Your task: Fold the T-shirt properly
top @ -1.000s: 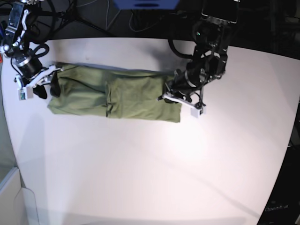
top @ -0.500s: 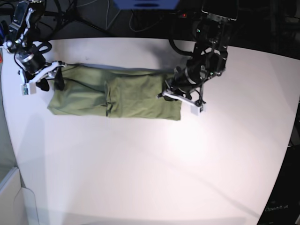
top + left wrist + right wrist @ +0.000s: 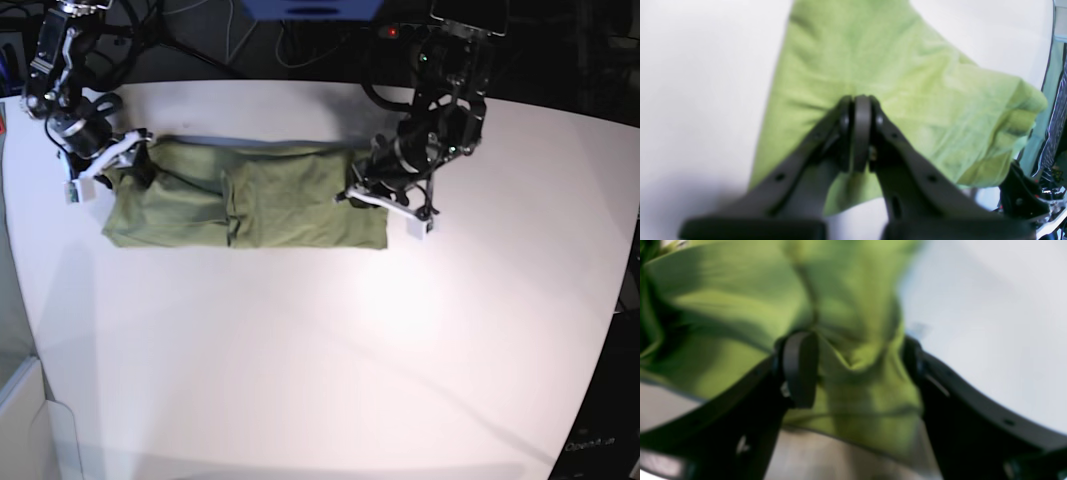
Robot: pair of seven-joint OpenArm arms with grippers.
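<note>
The olive-green T-shirt [image 3: 260, 200] lies folded into a long strip across the far half of the white table [image 3: 320, 350]. My left gripper [image 3: 372, 196] is at the strip's right end. In the left wrist view its fingers [image 3: 858, 110] are shut together on the T-shirt [image 3: 907, 83], and creases run out from the tips. My right gripper [image 3: 125, 165] is at the strip's left end. In the blurred right wrist view it [image 3: 853, 363] is open, with a bunched fold of the T-shirt [image 3: 740, 306] between its fingers [image 3: 796, 370]. The neck label is hidden.
Dark cables and stands lie beyond the table's far edge [image 3: 250, 50]. A pale bin [image 3: 25, 420] stands off the table's near left corner. The right arm's dark parts show at the lower right of the left wrist view [image 3: 1023, 196].
My right gripper has moved down and to the right onto the shirt's left end, which is now bunched between its fingers. My left gripper has shifted slightly upward at the right end.
</note>
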